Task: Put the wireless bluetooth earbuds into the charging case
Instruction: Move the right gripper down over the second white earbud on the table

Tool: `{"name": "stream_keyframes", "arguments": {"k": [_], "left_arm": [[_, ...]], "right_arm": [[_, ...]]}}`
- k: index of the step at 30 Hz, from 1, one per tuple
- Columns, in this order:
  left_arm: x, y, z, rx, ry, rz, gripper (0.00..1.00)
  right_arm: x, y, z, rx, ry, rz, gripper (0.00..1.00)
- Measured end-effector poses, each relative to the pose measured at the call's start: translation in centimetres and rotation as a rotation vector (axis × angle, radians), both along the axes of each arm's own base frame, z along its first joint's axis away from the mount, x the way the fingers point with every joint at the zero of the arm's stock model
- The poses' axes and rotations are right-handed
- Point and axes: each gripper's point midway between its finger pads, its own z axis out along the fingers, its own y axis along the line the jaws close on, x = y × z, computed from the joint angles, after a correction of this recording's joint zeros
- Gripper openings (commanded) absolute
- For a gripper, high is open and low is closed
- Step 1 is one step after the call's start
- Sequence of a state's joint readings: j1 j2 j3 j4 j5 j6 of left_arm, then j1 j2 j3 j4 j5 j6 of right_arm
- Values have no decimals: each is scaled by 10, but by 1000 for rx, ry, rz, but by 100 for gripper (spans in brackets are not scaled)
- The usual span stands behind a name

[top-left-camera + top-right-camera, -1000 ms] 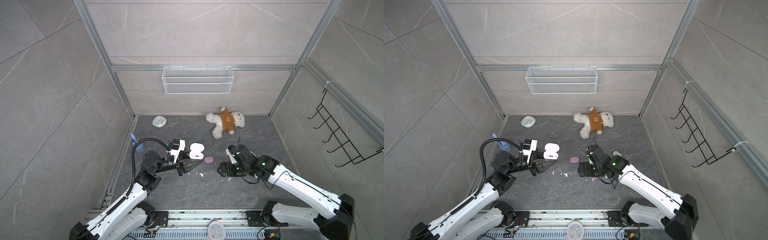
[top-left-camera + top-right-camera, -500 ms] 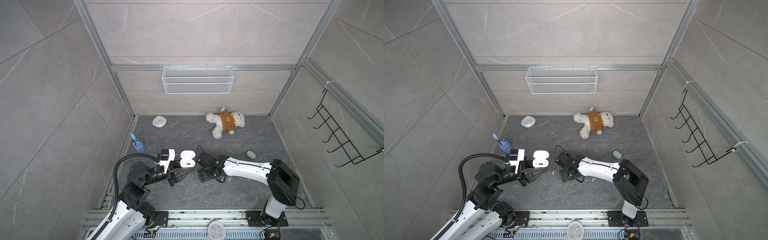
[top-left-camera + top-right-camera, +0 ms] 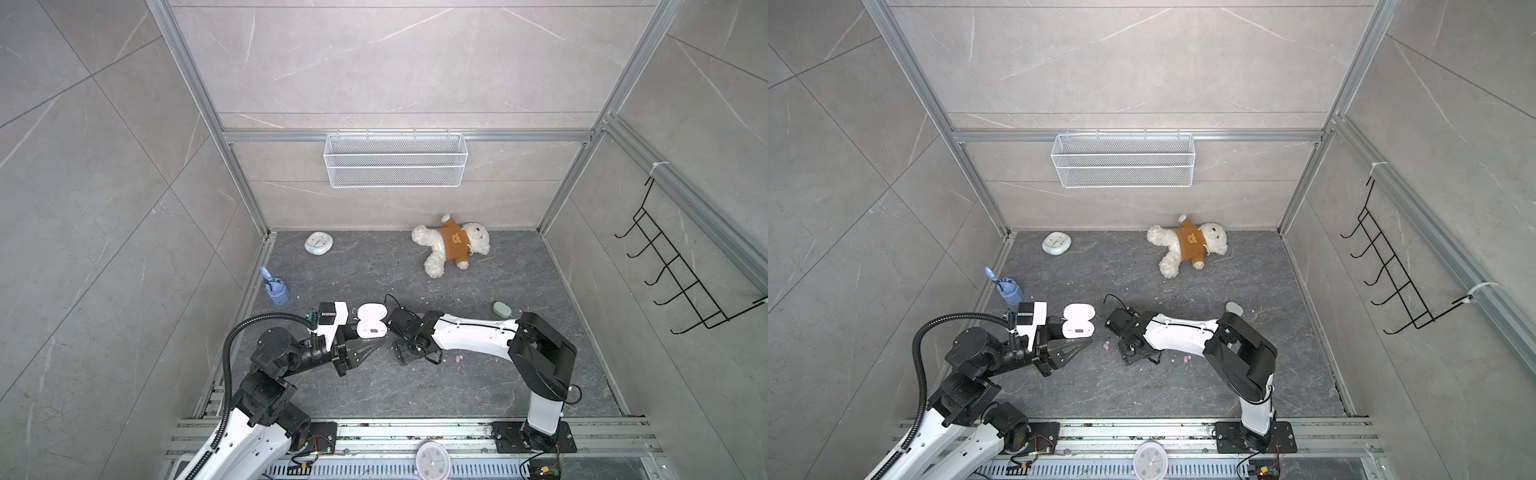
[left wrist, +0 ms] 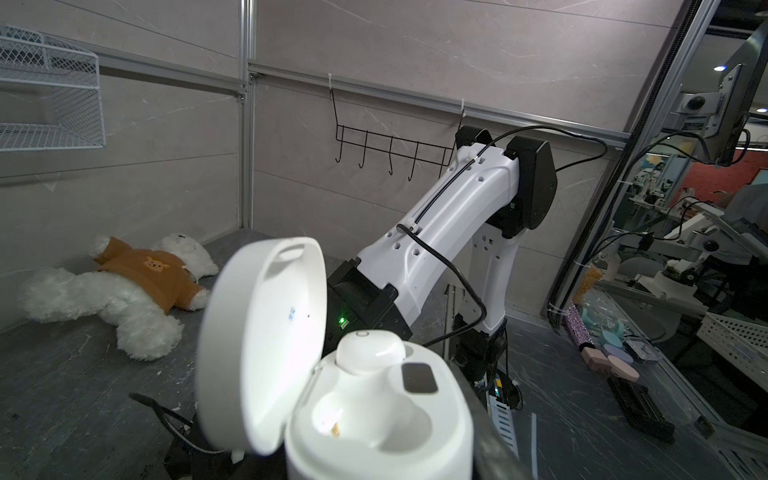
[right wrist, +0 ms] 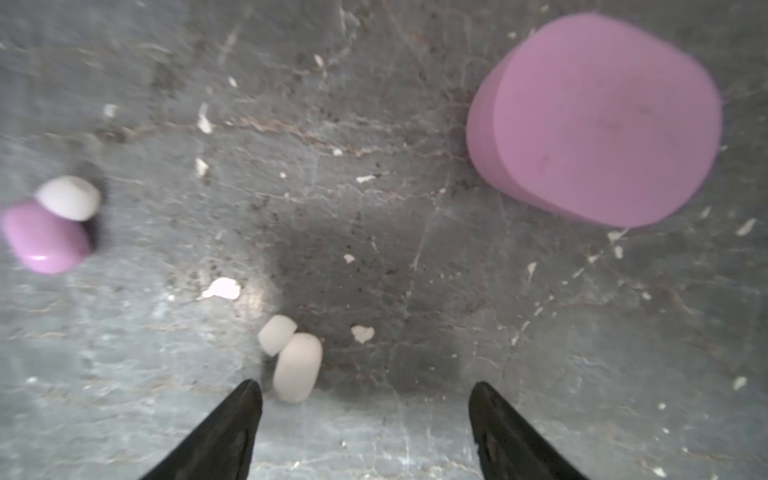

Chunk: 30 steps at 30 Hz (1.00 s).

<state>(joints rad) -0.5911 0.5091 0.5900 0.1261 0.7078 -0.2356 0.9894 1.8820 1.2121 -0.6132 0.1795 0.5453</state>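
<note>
My left gripper (image 3: 369,334) is shut on the white charging case (image 3: 372,322), held off the floor with its lid open. In the left wrist view the charging case (image 4: 374,415) has one white earbud (image 4: 370,351) seated and the socket beside it empty. My right gripper (image 5: 365,395) points down at the floor with its jaws open and nothing between them. A loose white earbud (image 5: 297,365) lies just past one fingertip (image 5: 245,403). A pink earbud (image 5: 45,237) lies further off. In a top view, pink earbuds (image 3: 1106,345) (image 3: 1186,359) lie either side of the right gripper (image 3: 1133,355).
A closed pink case (image 5: 594,120) sits on the floor near the right gripper. A mint case (image 3: 501,309) lies behind the right arm. A teddy bear (image 3: 451,245), a small clock (image 3: 318,242) and a blue bottle (image 3: 275,292) stand towards the back and left. White crumbs dot the floor.
The left gripper has drawn back to the left with the case. The right arm has folded and swung its gripper left to the floor by the case.
</note>
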Motion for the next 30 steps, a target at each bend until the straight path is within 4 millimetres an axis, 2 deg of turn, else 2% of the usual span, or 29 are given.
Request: {"name": "stream_keyframes", "arguments": {"k": [9, 23, 25, 30], "left_arm": [[1, 0, -2, 7, 4, 1, 23], [8, -6, -11, 30, 37, 1, 22], [9, -6, -11, 31, 40, 1, 22], [10, -7, -13, 36, 46, 1, 22]], "right_arm": [[6, -11, -1, -53, -39, -14, 83], [17, -39, 1, -82, -59, -84, 83], [14, -41, 4, -57, -42, -107, 82], [3, -36, 27, 114, 28, -232, 68]]}}
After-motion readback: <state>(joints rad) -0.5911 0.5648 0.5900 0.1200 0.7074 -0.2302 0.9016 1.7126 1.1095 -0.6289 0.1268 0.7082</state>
